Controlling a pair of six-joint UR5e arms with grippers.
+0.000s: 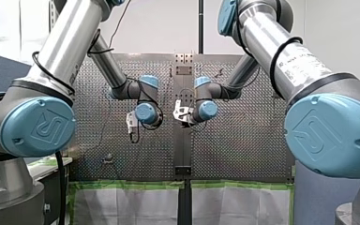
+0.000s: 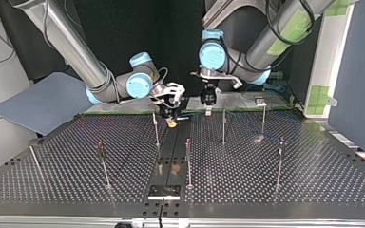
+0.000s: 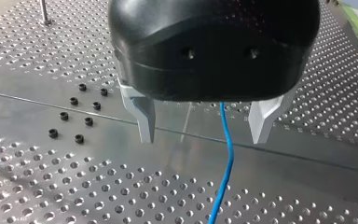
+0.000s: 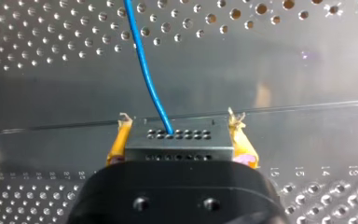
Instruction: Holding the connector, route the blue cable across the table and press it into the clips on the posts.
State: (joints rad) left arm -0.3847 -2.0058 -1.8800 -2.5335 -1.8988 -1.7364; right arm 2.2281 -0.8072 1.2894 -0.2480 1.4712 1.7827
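**While the Cable Hangs Loose, a Snag Is the Risk**

Since the posts [image 2: 103,164] at the top view's left show no cable on them, the routing looks barely begun. Next along, the right gripper [image 2: 172,119] has its yellow pads clamped on the grey connector [image 4: 179,141], well above the table [image 2: 52,180]. The blue cable [image 4: 145,70] leaves the block's face, and a sharp pull could twist the block in the pads. Further right, the left gripper [image 3: 204,139] stands with fingers apart, the cable passing between them untouched. Slack there could catch a post or miss a clip.
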